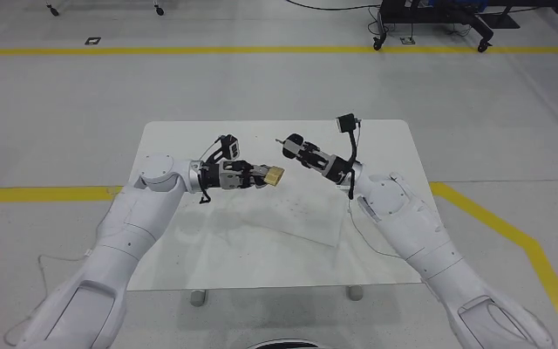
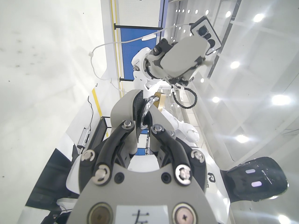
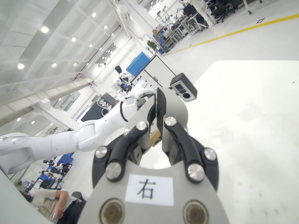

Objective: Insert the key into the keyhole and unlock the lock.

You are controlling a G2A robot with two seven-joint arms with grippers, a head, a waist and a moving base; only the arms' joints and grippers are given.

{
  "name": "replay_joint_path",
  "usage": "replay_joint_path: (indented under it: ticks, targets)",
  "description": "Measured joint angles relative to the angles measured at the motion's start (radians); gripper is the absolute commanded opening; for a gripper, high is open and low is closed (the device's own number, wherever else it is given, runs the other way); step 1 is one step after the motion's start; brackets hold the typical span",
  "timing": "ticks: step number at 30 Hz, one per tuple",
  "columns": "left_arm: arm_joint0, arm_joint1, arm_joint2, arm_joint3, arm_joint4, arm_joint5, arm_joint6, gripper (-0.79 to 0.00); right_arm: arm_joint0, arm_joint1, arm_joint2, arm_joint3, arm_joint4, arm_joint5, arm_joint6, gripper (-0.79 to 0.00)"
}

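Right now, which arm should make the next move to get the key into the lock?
Right, probably. The right gripper pinches the key, close to the lock but apart from it. The left gripper grips the lock's shackle above the table, so it suits holding steady.

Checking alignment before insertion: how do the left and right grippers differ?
The left gripper clamps the padlock by its shackle; the right gripper pinches a key. The left's tip sits nearer the robot than the right's. Both are shut, raised over the table, facing each other.

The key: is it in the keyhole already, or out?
Out. In the top view the key juts from the right gripper, apart from the lock in the left gripper.
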Motion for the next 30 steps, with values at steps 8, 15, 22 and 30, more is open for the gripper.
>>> replay_joint_path:
  ticks: [8, 15, 22, 30]
  targets:
    - [0.001, -0.005, -0.007, 0.008, -0.020, 0.008, 0.000, -0.785, 0.015, -0.007, 0.007, 0.031, 0.013, -0.024, 0.029, -0.785]
    - [-0.017, -0.015, -0.001, 0.025, -0.032, 0.021, 0.002, -0.785, -0.007, -0.005, 0.005, 0.004, 0.054, -0.024, 0.136, -0.785]
    - [-0.037, -0.029, 0.014, 0.050, -0.037, 0.021, 0.003, -0.785, -0.057, -0.002, -0.008, -0.042, 0.092, -0.035, 0.227, -0.785]
    - [-0.059, -0.045, 0.021, 0.087, -0.058, 0.021, 0.008, -0.785, -0.052, -0.007, 0.020, -0.002, 0.082, -0.081, 0.149, -0.785]
